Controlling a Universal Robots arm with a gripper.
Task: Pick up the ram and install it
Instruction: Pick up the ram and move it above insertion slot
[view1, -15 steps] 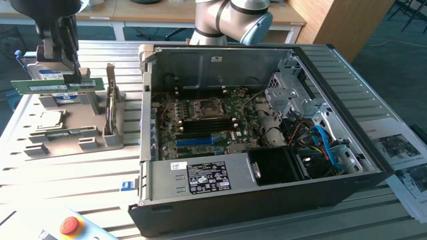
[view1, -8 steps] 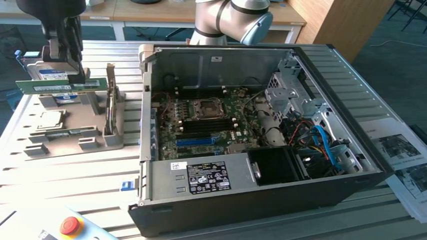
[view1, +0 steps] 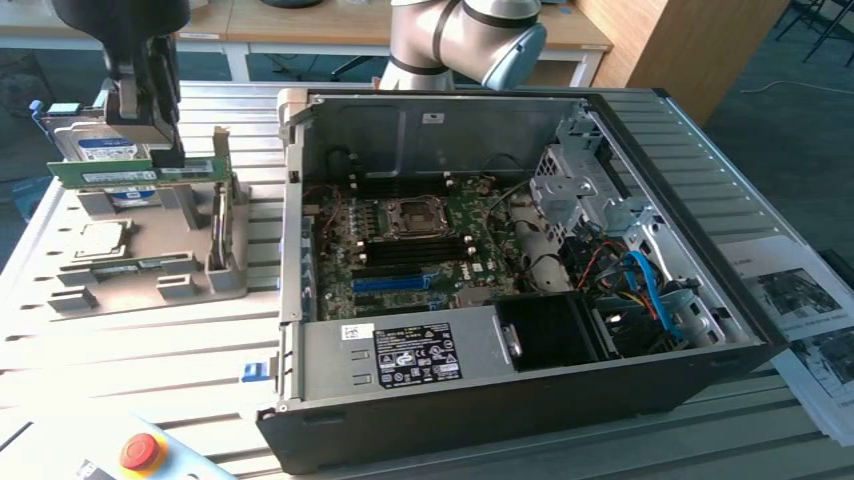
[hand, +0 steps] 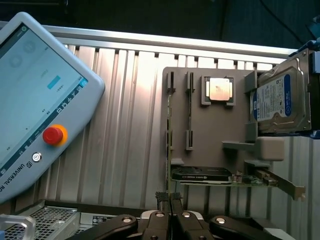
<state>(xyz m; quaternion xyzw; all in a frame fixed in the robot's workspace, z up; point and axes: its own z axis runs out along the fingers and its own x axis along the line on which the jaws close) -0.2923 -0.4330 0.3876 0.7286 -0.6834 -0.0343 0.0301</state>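
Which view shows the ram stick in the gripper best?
The exterior view: the ram hangs broadside in the gripper, label and green board visible. In the wrist view it is edge-on between the fingers, hard to make out.

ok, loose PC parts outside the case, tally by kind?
RAM sticks: 2 (the ram held in the gripper; second RAM stick standing on edge in the holder)
Hard drive: 1
CPU: 1
Graphics card: 1
Total: 5
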